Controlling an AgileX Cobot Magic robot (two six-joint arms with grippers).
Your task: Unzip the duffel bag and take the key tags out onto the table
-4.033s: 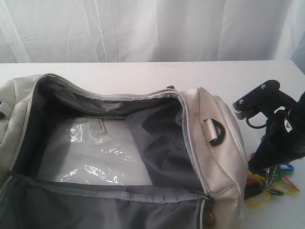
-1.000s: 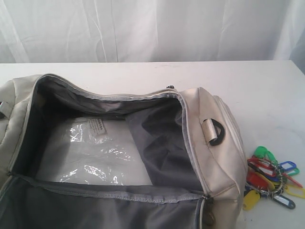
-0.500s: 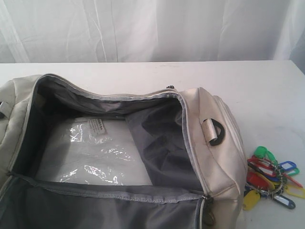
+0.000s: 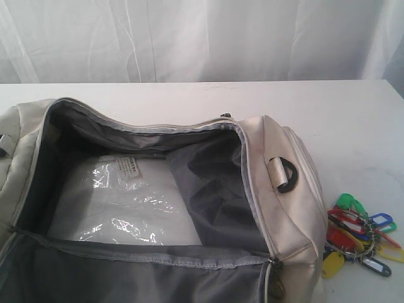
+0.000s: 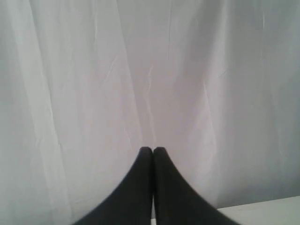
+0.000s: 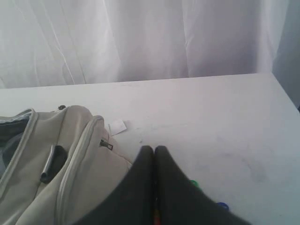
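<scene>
Exterior view: duffel bag [image 4: 284,208] lies unzipped, mouth wide, clear-wrapped packet [image 4: 126,202] inside. Key tags [image 4: 360,237] sit on the tabletop [image 4: 341,120] just beside the bag's right end. No arm in sight. Left wrist view: left claw [image 5: 153,151] pinched closed, empty, facing the curtain [image 5: 93,93]. Right wrist view: right claw [image 6: 153,150] closed, empty, near the tags. Task looks done; the next move is probably just parking the arms.
</scene>
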